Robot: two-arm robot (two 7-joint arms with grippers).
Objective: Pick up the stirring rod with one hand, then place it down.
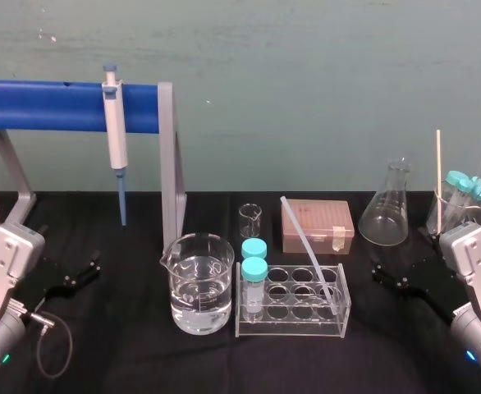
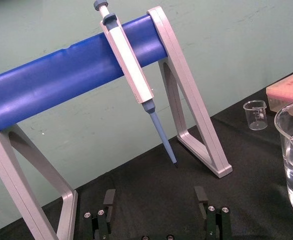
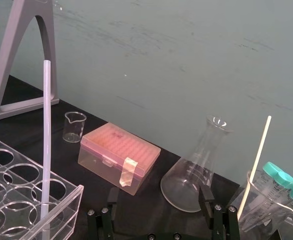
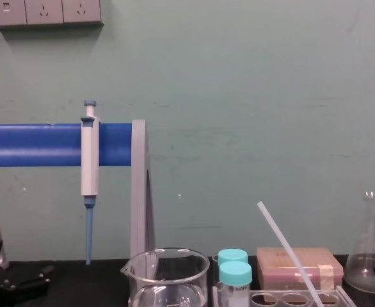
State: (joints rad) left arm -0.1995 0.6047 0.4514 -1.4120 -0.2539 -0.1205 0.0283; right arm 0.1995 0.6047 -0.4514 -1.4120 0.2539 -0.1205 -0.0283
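Stirring rod — aslant in rack

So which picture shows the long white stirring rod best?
The head view: the whole stirring rod shows, leaning in the clear rack. The right wrist view shows it close, down into the rack; the chest view cuts off its bottom end. Left gripper and right gripper sit open, away from it.
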